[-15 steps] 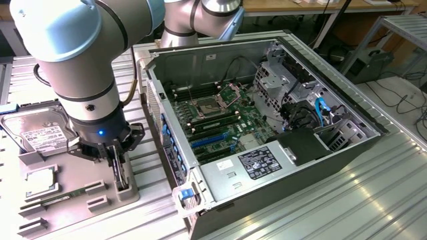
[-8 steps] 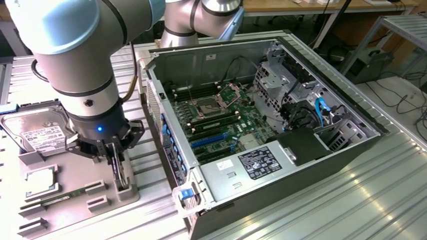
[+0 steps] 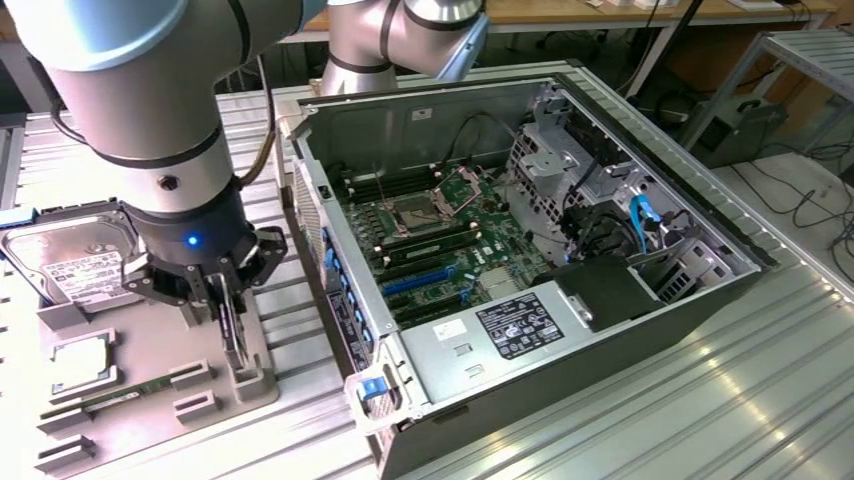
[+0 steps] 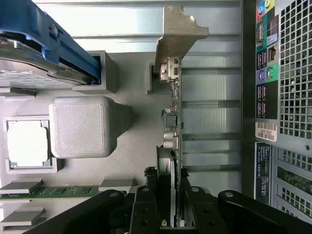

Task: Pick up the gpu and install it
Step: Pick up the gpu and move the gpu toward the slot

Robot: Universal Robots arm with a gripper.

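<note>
GPU stands on edge in a slot of the grey holder tray on the table, on the exterior view's left of the open computer case. The end effector is closed on it, 1 finger against each face. The wrist view shows the card edge-on, with its silver bracket at the far end and its fan side hidden. Whether its lower edge has left the slot is hard to make out. A hard drive, processor and memory stick lie nearby, and the arm partly covers the drive.
</note>
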